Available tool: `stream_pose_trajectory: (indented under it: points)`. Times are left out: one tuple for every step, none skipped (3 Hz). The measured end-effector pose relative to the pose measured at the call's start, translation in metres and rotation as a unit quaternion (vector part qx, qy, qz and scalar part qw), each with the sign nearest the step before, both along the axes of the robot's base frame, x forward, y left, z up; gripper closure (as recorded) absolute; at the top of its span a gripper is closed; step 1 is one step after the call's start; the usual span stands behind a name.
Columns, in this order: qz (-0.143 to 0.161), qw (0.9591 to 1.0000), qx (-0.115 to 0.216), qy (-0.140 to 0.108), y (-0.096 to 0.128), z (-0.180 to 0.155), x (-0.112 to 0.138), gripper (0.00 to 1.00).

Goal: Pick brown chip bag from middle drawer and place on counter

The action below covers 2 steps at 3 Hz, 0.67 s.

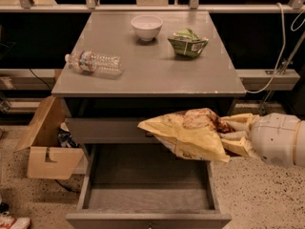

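Observation:
The brown chip bag (188,132) hangs in the air above the open middle drawer (147,194), its yellow-tan back facing up and a patch of dark brown showing near the top. My gripper (228,130) comes in from the right on a white arm and is shut on the bag's right end. The bag sits just below the front edge of the grey counter (147,75). The drawer's grey floor is bare.
On the counter lie a clear plastic water bottle (93,62) at the left, a white bowl (146,26) at the back and a small green bag (188,42) at the back right. An open cardboard box (47,144) stands on the floor left of the cabinet.

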<state>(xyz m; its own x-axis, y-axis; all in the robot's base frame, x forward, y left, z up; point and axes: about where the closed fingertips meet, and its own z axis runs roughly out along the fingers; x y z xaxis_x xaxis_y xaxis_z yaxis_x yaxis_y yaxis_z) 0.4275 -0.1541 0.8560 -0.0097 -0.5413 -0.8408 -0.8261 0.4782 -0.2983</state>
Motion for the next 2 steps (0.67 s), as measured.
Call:
stream_pose_trajectory:
  points:
    - [0.003, 0.9996, -0.012, -0.025, 0.0, 0.023, 0.013, 1.0]
    - [0.013, 0.9955, -0.045, -0.082, 0.005, 0.076, 0.045, 1.0]
